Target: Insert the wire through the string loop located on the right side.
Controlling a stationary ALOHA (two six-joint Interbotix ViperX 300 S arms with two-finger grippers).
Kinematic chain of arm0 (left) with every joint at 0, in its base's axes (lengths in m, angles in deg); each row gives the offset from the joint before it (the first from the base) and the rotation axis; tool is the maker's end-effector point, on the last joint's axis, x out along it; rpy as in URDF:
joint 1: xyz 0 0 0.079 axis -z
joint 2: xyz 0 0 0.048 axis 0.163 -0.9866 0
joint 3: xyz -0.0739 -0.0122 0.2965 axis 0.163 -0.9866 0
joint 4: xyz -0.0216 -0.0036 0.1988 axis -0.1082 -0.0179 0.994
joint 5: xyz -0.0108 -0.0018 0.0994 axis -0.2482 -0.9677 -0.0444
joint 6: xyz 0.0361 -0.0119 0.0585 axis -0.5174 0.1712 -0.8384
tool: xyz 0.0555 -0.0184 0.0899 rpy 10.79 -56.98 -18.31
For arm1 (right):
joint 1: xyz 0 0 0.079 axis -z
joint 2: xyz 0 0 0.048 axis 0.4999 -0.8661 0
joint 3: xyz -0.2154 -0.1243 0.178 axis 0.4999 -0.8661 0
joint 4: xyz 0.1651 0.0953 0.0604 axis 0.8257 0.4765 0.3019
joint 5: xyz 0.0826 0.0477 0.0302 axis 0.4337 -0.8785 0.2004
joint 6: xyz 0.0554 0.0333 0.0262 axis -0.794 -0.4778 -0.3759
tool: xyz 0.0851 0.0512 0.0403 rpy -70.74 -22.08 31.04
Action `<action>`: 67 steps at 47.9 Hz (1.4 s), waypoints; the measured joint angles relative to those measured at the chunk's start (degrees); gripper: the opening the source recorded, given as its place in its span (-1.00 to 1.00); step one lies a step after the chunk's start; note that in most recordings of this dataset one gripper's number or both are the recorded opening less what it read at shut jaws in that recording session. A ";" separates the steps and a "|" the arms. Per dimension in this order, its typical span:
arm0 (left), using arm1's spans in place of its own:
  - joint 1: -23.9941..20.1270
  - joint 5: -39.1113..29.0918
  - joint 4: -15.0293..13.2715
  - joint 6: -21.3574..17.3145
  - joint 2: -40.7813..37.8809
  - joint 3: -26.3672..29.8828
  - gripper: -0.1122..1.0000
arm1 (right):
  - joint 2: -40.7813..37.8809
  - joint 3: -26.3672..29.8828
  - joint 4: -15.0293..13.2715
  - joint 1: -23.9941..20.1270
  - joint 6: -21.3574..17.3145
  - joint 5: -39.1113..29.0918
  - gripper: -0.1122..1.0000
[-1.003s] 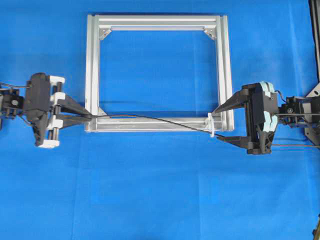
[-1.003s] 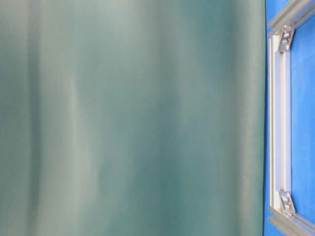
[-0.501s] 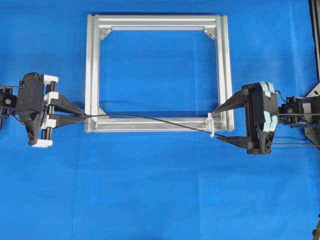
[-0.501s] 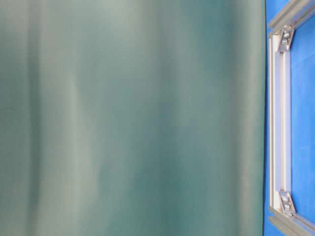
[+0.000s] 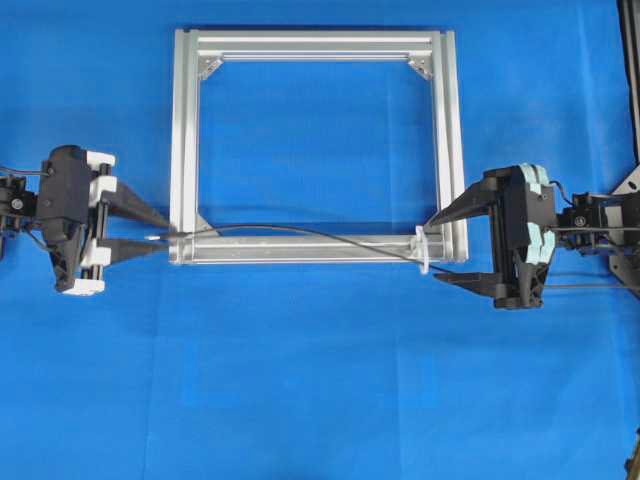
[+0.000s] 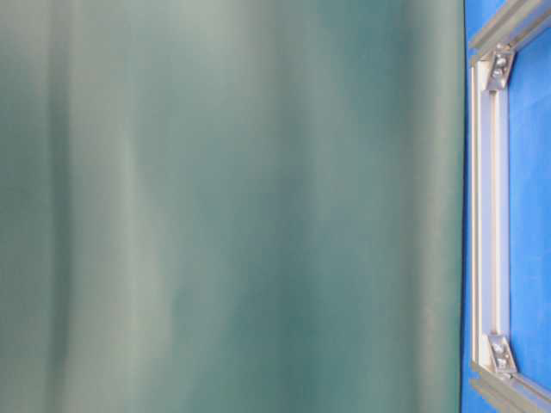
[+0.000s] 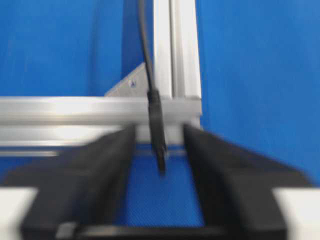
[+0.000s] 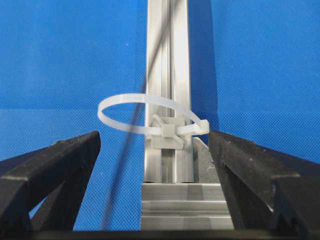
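On the left we see the left gripper [image 5: 157,229] with its fingers apart, one on each side of the plug end of the wire [image 5: 300,232]. In the left wrist view the plug hangs between the two fingers [image 7: 107,160] and does not touch them. From there the wire goes to the right in a low curve above the near bar of the aluminium frame [image 5: 185,140], which lies on the blue cloth [image 5: 320,380]. It passes through the string loop [image 5: 424,249] at the frame's right corner; the right wrist view shows it inside the white ring [image 8: 150,116]. On the right, the right gripper [image 5: 438,247] has its fingers wide and holds nothing; the loop is between its tips.
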 measured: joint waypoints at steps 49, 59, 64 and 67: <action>-0.18 -16.79 0.00 0.09 15.29 9.23 0.75 | 21.36 2.90 0.00 1.67 3.43 -14.50 0.91; -0.62 -17.31 0.00 0.09 16.08 9.23 0.75 | 21.71 3.08 0.00 2.20 3.34 -15.91 0.91; -0.62 -17.31 0.00 0.09 16.17 9.23 0.75 | 20.74 3.16 -0.09 2.29 3.43 -15.91 0.91; -0.62 -17.40 0.00 0.09 16.17 9.23 0.74 | 20.48 3.25 0.00 2.20 3.43 -15.91 0.91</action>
